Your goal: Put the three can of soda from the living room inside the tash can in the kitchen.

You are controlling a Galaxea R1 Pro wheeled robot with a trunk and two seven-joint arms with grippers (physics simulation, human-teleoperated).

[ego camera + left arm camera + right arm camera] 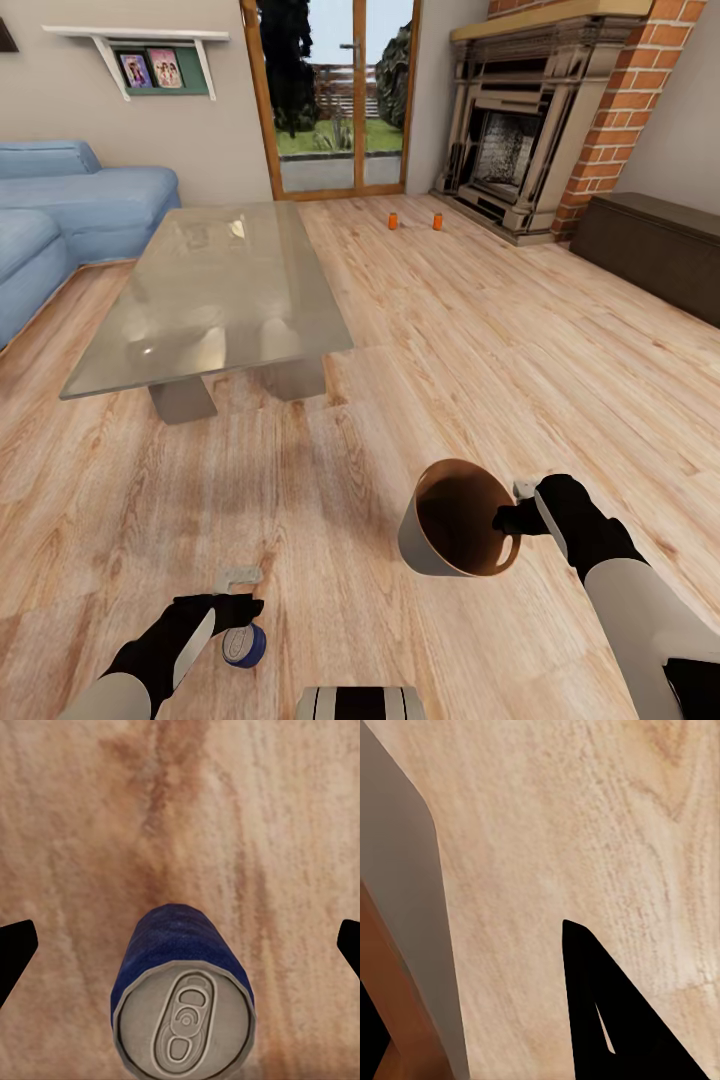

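The right gripper [512, 520] pinches the rim of the tilted trash can [440, 545]; ahead of it, far off by the fireplace [520, 150], stand two orange soda cans [415, 221]. The left gripper [240, 600] holds a blue can [244, 645] with no readable label, fingers spread in the wrist view, a glass table [215, 290] beyond it.

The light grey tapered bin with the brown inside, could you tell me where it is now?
In the head view, the bin is tilted above the wood floor, its rim pinched by the right gripper.
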